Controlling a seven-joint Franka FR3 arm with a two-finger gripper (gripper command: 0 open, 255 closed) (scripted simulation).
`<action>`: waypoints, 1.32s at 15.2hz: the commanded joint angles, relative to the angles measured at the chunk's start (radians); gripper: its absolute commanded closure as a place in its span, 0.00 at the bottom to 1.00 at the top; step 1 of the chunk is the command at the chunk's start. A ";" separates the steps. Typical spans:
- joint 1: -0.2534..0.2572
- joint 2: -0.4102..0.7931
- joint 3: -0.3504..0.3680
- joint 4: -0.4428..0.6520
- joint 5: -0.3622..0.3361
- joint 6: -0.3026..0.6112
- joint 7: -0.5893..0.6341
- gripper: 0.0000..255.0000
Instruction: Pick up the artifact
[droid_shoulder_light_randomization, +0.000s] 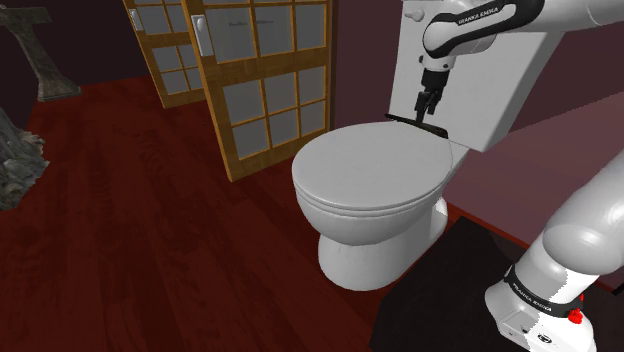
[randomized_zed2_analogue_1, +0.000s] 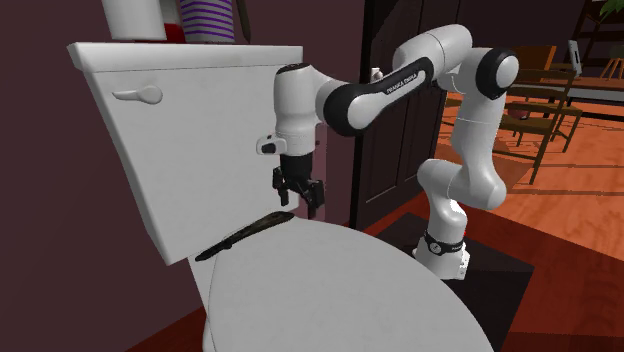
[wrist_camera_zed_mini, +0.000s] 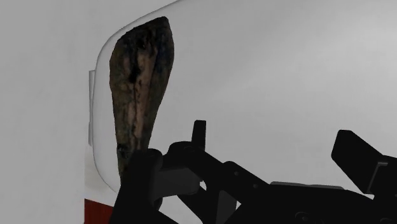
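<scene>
I am observing the tool (randomized_zed2_analogue_1: 300, 200) hanging just above the far end of the closed white toilet lid (randomized_zed2_analogue_1: 330, 290), its fingers spread apart and clasping nothing. The artifact (wrist_camera_zed_mini: 140, 89), a dark, mottled, blade-shaped piece, is lying flat along that far edge of the lid, just beside the foot of the white tank (randomized_zed2_analogue_1: 180, 130). One end of it is sitting close to one finger.

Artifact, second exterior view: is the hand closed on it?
No. The artifact lies flat on the toilet lid at the foot of the tank, and the hand above it has its fingers apart.
</scene>
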 joint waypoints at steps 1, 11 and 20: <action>-0.007 0.074 -0.016 0.060 0.015 0.010 -0.030 0.00; -0.096 0.445 -0.060 0.427 0.122 -0.008 -0.179 0.00; -0.097 0.470 -0.055 0.358 0.133 0.084 -0.184 0.00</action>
